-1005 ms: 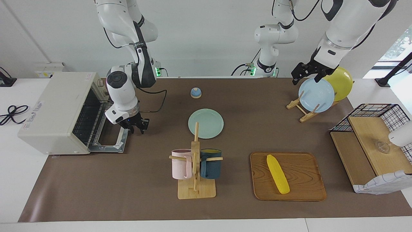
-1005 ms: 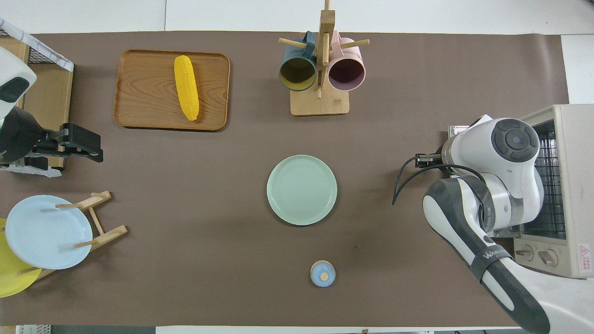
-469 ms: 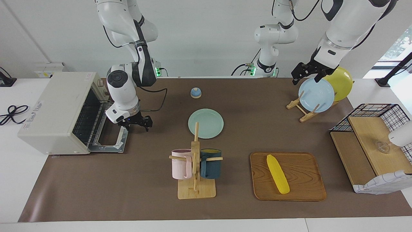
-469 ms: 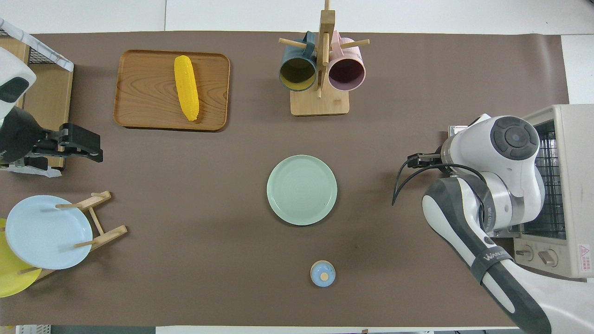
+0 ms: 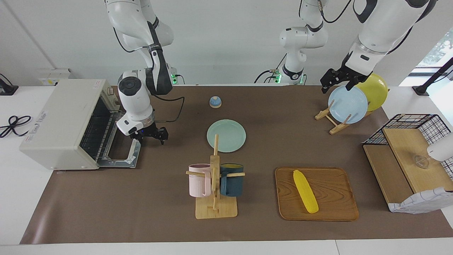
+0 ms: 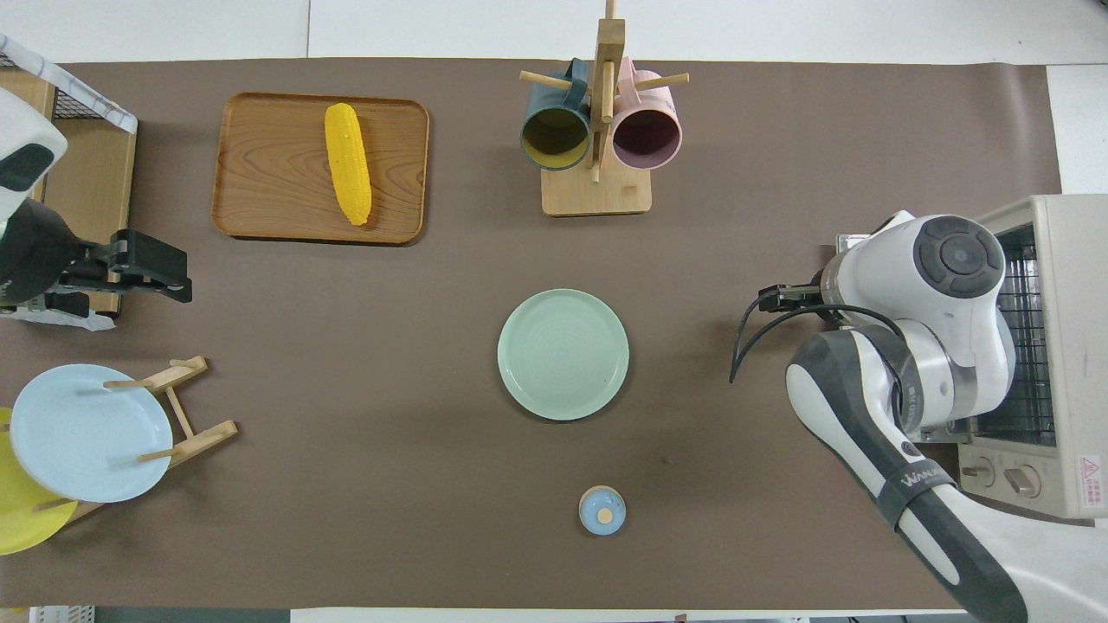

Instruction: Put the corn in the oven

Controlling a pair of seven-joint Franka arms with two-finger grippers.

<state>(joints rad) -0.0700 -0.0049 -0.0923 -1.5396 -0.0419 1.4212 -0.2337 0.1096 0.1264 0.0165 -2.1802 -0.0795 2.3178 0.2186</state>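
The yellow corn lies on a wooden tray toward the left arm's end of the table; it also shows in the overhead view. The off-white oven stands at the right arm's end with its glass door dropped open and the wire rack showing. My right gripper is open and empty, low over the mat beside the open door, also in the overhead view. My left gripper is open and empty, held in the air by the plate rack, and waits.
A green plate lies mid-table. A mug tree with a pink and a dark blue mug stands farther from the robots. A small blue bell sits near the robots. A plate rack and a wire basket stand at the left arm's end.
My right gripper has opened fully, staying by the oven door. The left arm, the corn and the oven door have not moved.
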